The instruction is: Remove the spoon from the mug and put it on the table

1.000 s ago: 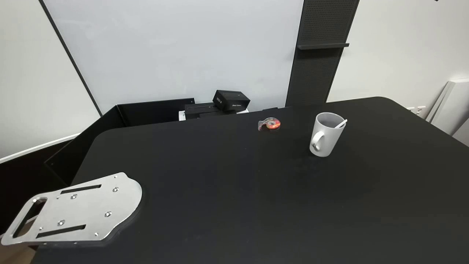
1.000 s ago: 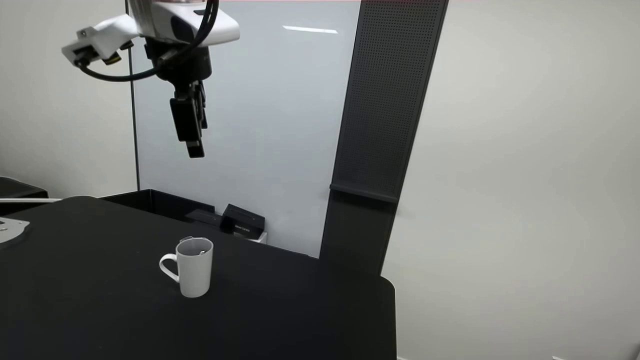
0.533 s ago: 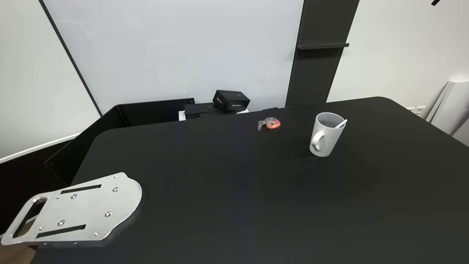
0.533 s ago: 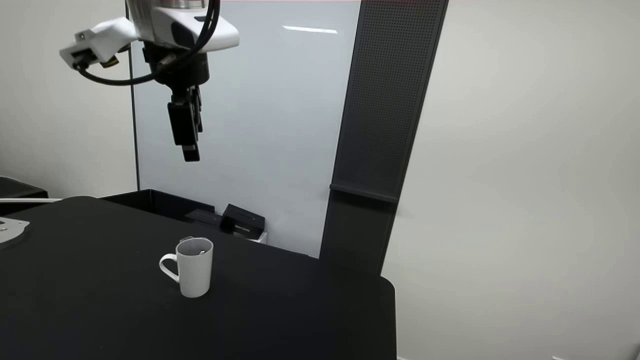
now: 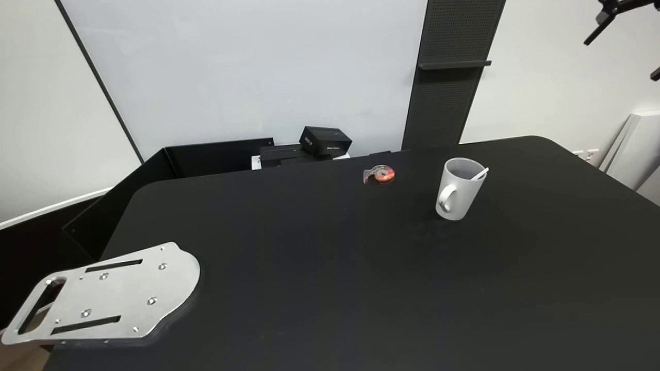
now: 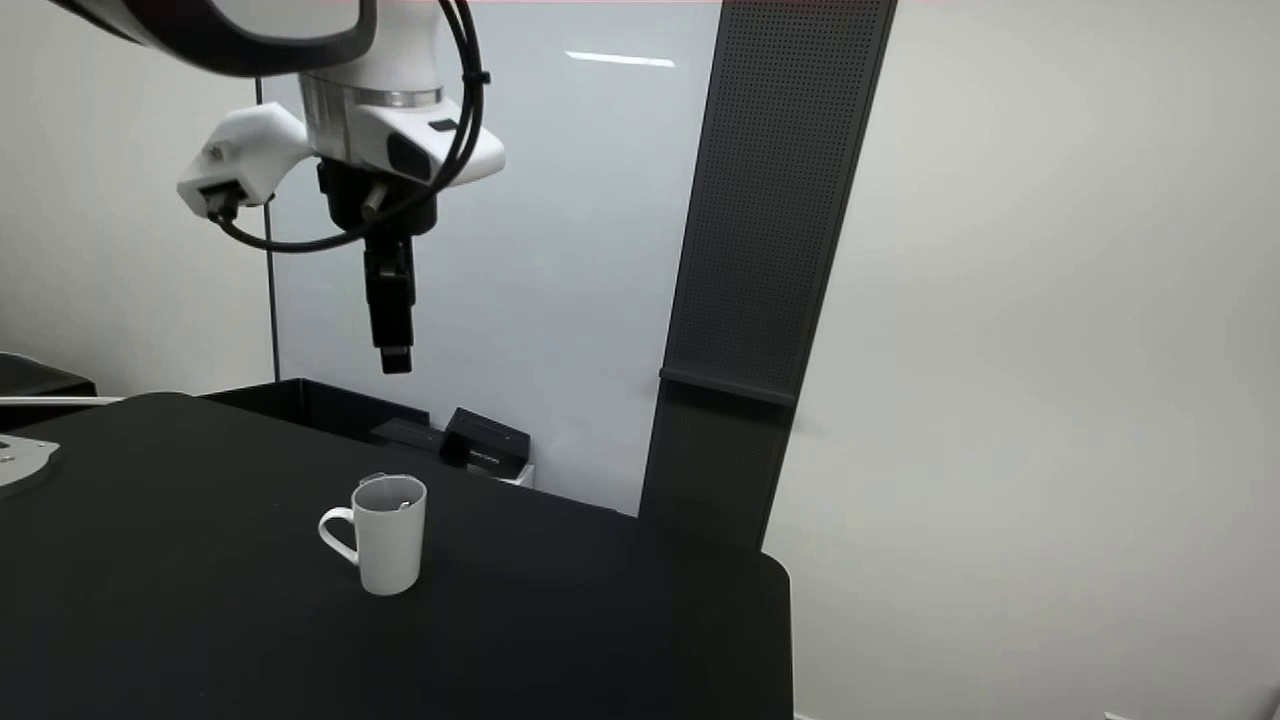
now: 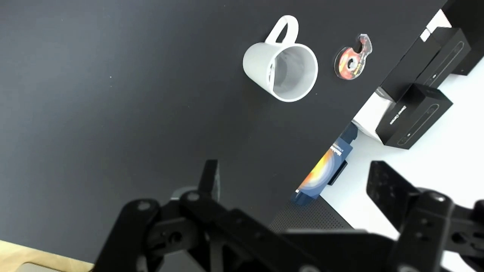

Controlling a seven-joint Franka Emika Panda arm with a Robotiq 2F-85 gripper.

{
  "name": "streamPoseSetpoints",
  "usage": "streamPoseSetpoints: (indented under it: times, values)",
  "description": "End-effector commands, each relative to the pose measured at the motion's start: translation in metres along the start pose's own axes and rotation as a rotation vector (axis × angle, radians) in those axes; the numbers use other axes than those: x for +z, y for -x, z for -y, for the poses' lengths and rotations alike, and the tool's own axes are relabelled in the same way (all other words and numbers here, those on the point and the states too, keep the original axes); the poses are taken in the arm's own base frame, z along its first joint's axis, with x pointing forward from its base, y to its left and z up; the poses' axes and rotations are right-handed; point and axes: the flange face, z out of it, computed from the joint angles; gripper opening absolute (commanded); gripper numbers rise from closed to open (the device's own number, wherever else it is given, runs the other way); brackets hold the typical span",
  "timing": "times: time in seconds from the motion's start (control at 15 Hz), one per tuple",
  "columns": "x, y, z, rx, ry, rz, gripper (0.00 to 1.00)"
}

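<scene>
The white mug stands upright on the black table, handle at its side. It also shows in an exterior view and in the wrist view. The white spoon leans inside the mug, its handle end just over the rim; its lower part is hidden. In the wrist view the spoon lies along the inner wall. My gripper is open and empty, fingers wide apart. In an exterior view the gripper hangs pointing down, well above the table. Its fingertips show at the upper right corner of an exterior view.
A red-orange tape dispenser lies near the mug toward the back edge. Black boxes stand behind the table. A light grey plate lies at the table's left front. A blue box with an orange pattern is at the table's edge.
My gripper has come down, and its fingers have entered an exterior view at the upper right. It also looks turned a little. The mug and spoon have not moved.
</scene>
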Motion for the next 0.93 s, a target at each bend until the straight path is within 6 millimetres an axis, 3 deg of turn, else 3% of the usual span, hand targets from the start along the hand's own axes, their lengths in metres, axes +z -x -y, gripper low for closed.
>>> streamPoseSetpoints:
  times: [0.0,0.87]
  values:
    - [0.025,-0.016,0.01,-0.049,-0.002,0.026,1.0]
    - [0.095,-0.047,0.017,-0.081,-0.047,0.099,1.0]
